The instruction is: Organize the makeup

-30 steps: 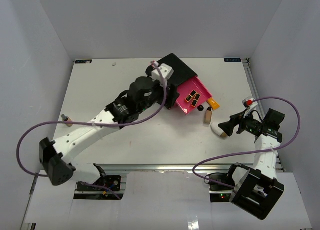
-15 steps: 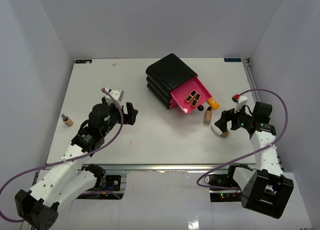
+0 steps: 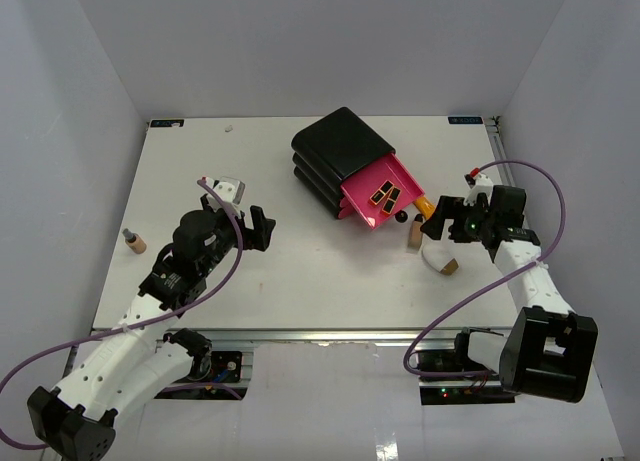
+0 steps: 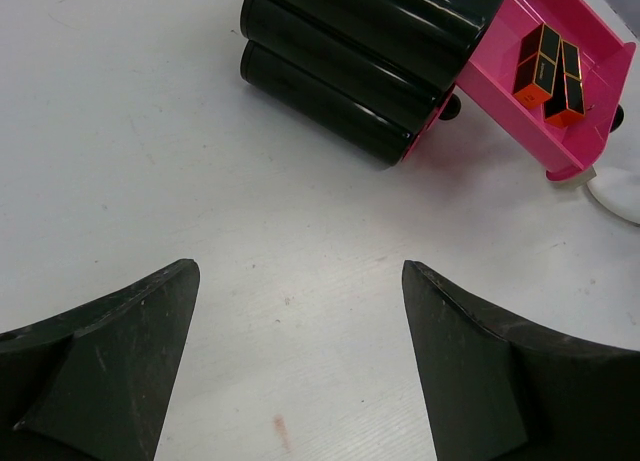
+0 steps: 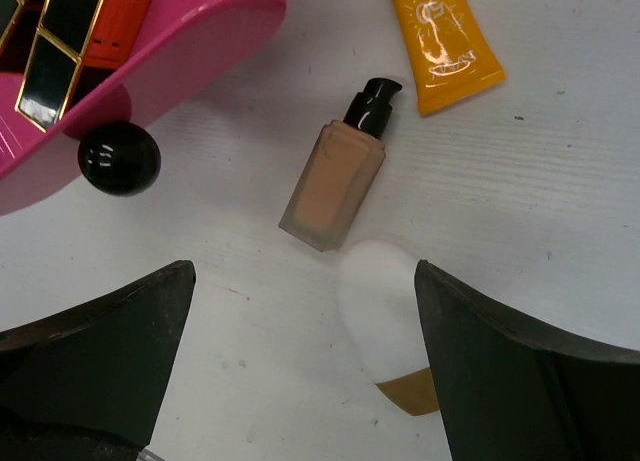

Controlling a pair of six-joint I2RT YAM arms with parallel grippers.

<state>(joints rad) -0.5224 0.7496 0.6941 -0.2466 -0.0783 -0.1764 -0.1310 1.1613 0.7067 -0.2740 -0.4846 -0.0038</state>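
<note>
Three pieces of makeup lie close together on the white table, just off the open end of the pink drawer. The tan bottle lies flat, square-shouldered, with a black pump cap pointing toward the orange tube. The orange tube is glossy and carries a pale round logo that is too small to read. The white oval tube lies just beside the base of the bottle and shows its tan end toward the near edge of the wrist view. The right tool hangs above this group, its two dark fingers spread wide and holding nothing, the bottle and the white tube showing between them. Its arm rises from the base at the near right corner and bends left toward the drawer. A round black knob sits under the drawer's lip, and black-and-orange cases lie side by side inside the drawer, their markings unreadable. The drawer juts at an angle from the black box, which has rounded stacked fronts. A fourth piece, a small tan bottle with a dark cap, rests alone near the left edge of the table. The left tool is also spread wide and empty over bare table, aimed at the box but well apart from it, on an arm stretched diagonally from the near left.
</note>
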